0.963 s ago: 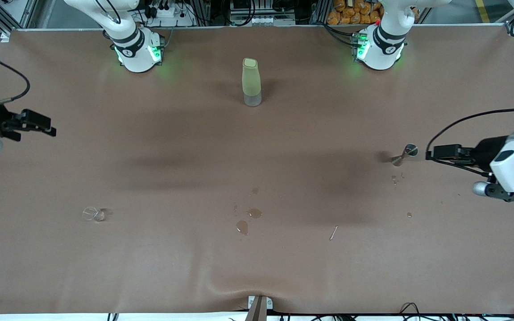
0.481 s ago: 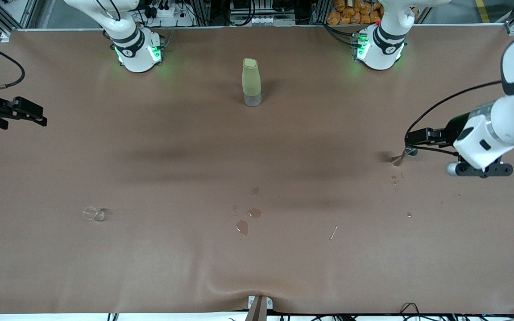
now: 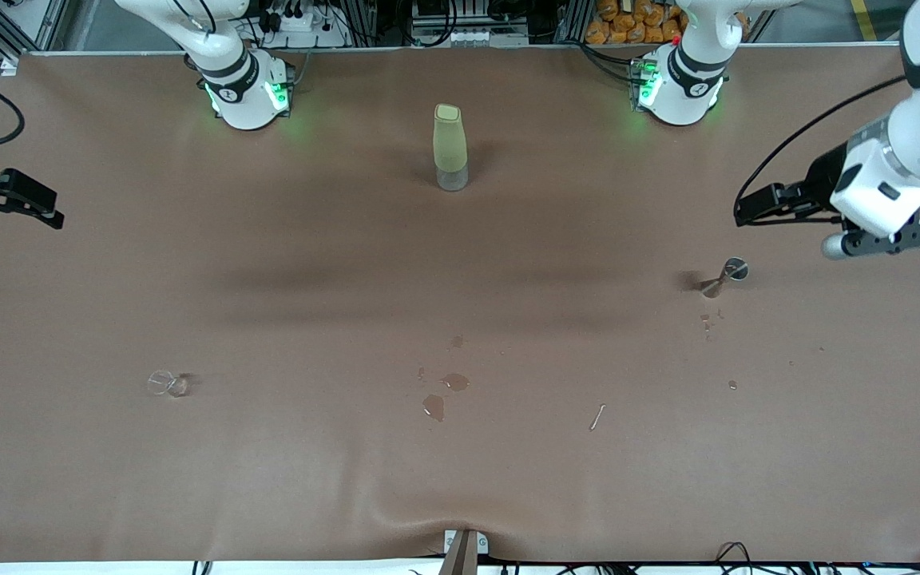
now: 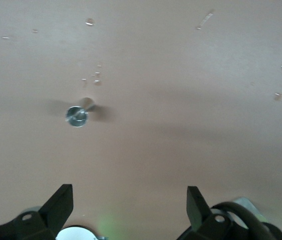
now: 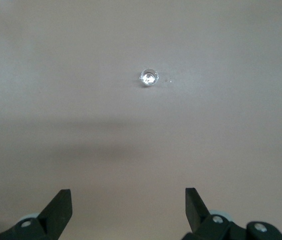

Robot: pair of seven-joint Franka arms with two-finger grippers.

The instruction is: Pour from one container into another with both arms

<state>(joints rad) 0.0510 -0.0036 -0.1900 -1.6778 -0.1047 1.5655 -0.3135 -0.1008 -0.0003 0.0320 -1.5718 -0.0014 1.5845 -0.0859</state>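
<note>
Both grippers are being held empty with fingers spread apart over the brown table (image 3: 460, 495), the left gripper (image 3: 747, 209) above the small metal funnel-like cup (image 3: 730, 274), the right gripper (image 3: 33, 206) at its own end, the clear glass (image 3: 164, 384) standing well apart.

High front camera facing both bases; wrist cameras steeply down at the table (image 3: 508, 479), shared by all.

bottle (image 3: 450, 148) between arm bases, glass (image 3: 165, 384) nearer the camera
</note>
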